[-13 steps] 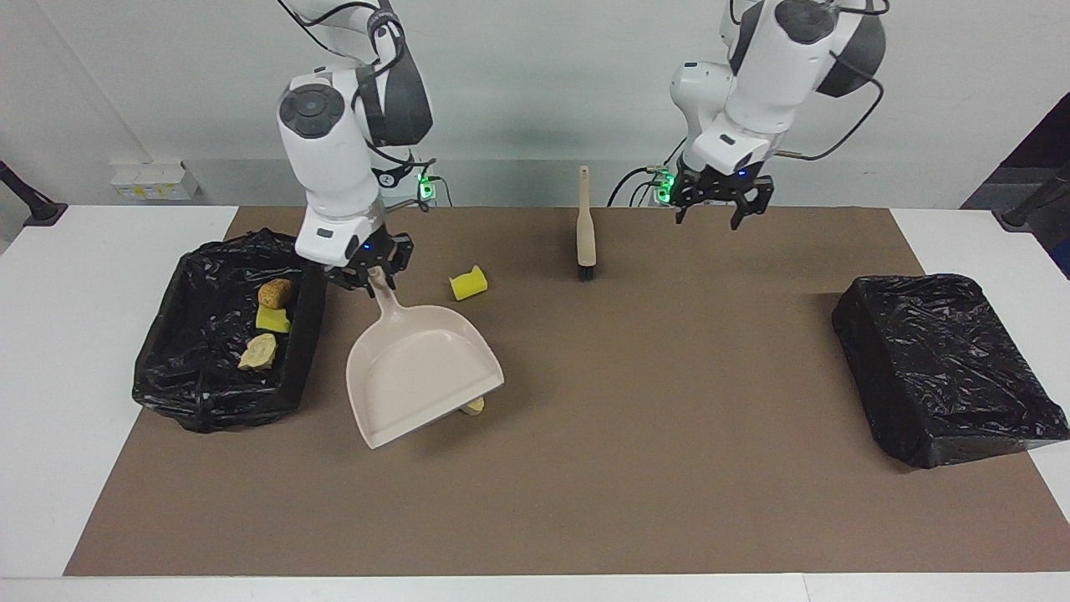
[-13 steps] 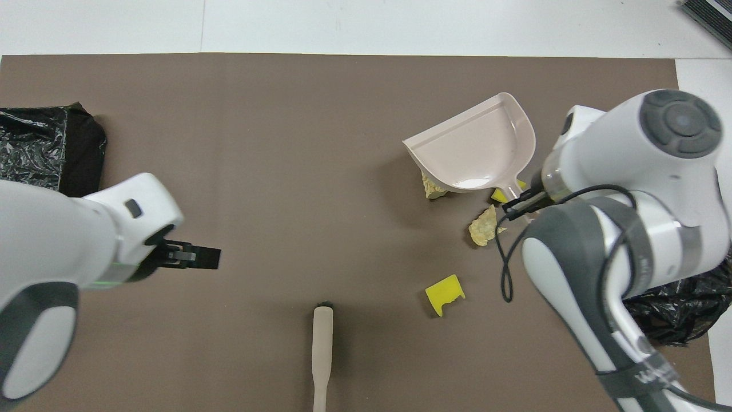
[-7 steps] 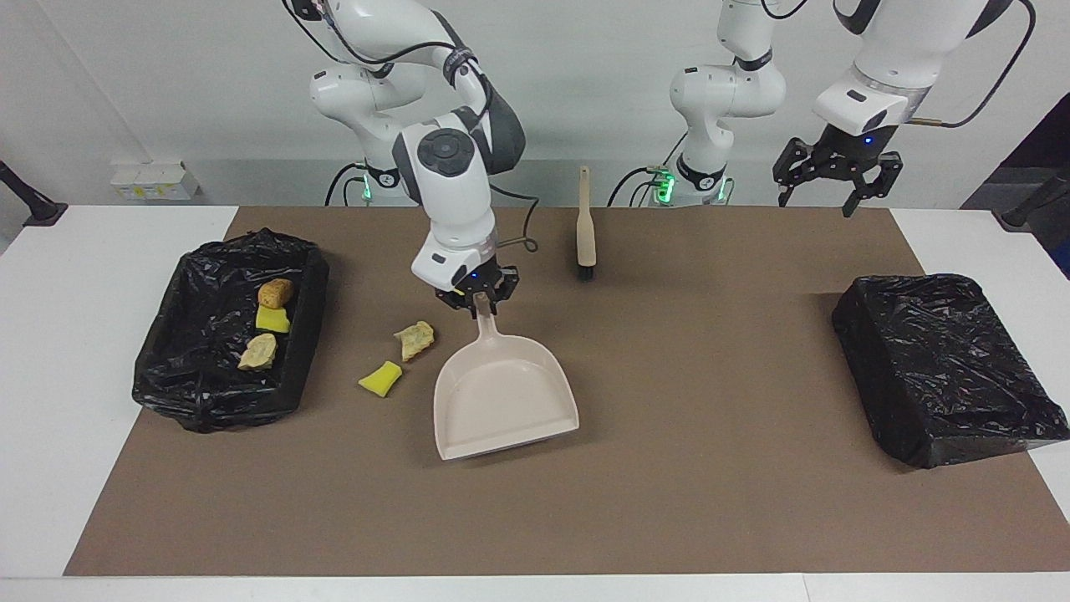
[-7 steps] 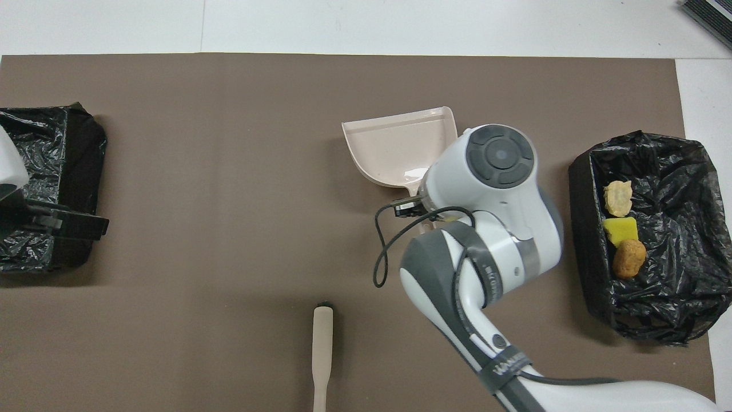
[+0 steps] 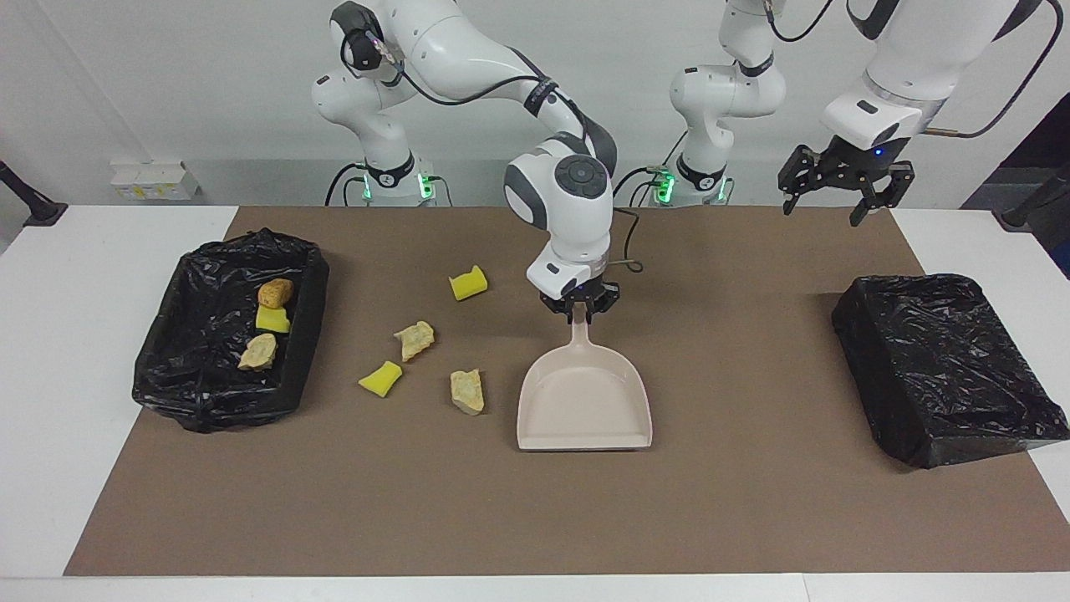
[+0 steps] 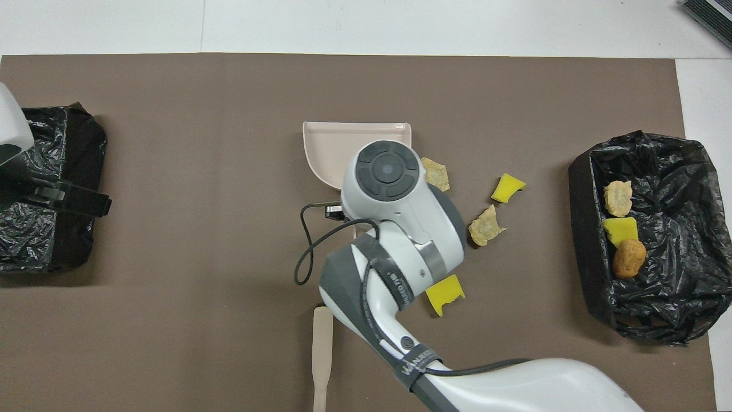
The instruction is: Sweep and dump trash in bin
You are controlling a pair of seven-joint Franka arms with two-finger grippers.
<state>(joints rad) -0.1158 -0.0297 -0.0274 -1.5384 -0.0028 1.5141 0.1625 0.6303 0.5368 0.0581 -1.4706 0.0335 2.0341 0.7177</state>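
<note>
Four trash chunks lie loose on the brown mat (image 5: 710, 502): yellow wedge (image 5: 468, 283), beige lump (image 5: 415, 339), second yellow wedge (image 5: 380, 378), second beige lump (image 5: 467, 390), the last just beside the dustpan (image 5: 583, 410). Three more sit in the open bin (image 5: 209, 385) at the right arm's end: brown lump (image 5: 274, 293), yellow piece (image 5: 272, 318), beige piece (image 5: 257, 352). Right hand (image 5: 579, 307) pinches the dustpan handle; pan held above the mat. Left hand (image 5: 842, 192), fingers spread, hangs above the tabletop's left-arm end near the covered bin (image 5: 949, 368). Brush (image 6: 322, 357) partly hidden.
</note>
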